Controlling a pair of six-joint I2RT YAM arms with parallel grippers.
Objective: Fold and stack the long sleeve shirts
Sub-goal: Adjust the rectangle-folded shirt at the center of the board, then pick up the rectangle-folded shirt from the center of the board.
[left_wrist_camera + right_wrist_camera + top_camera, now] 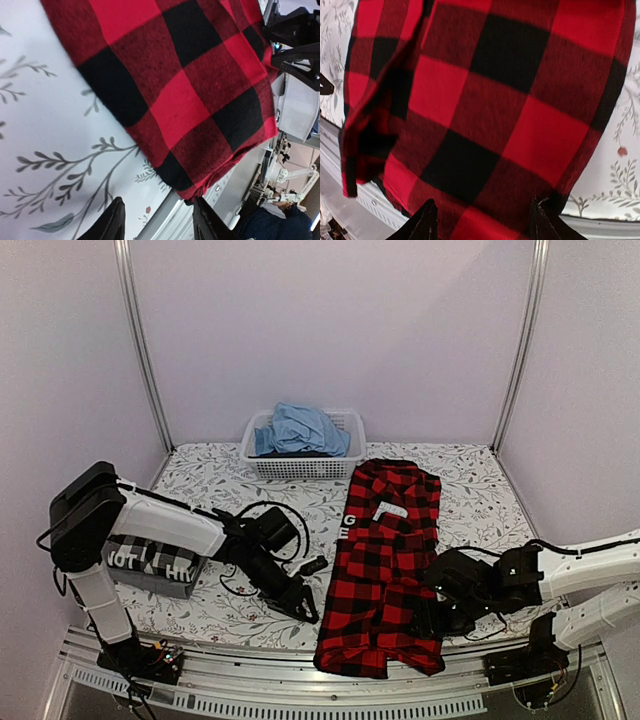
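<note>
top view: a red-and-black flannel shirt (385, 560) lies lengthwise on the flower-printed tabletop (470, 480), right of centre. its collar end points toward the far wall and its lower hem hangs over the near edge. the cloth is doubled into a long, narrow panel with uneven edges. a white mesh basket (352, 445) stands at the far side, just beyond the collar, and holds a crumpled blue cloth (300, 428). at the near left a folded dark grey shirt with white lettering (150, 565) rests on the tabletop, partly hidden by the left arm.

left tool (305, 605): low over the tabletop, just left of the flannel's lower half. in the left wrist view its fingers (114, 222) stand well apart with nothing between them. the shirt's corner lies ahead of the left tool (157, 225), close to the tabletop's near edge, apart from both fingertips.

right tool (428, 618): at the flannel's right border, near the hem. in the right wrist view its fingers (424, 222) are spread wide. the checked cloth fills the field beneath the right tool (482, 222), and the fingers are not closed on it.
</note>
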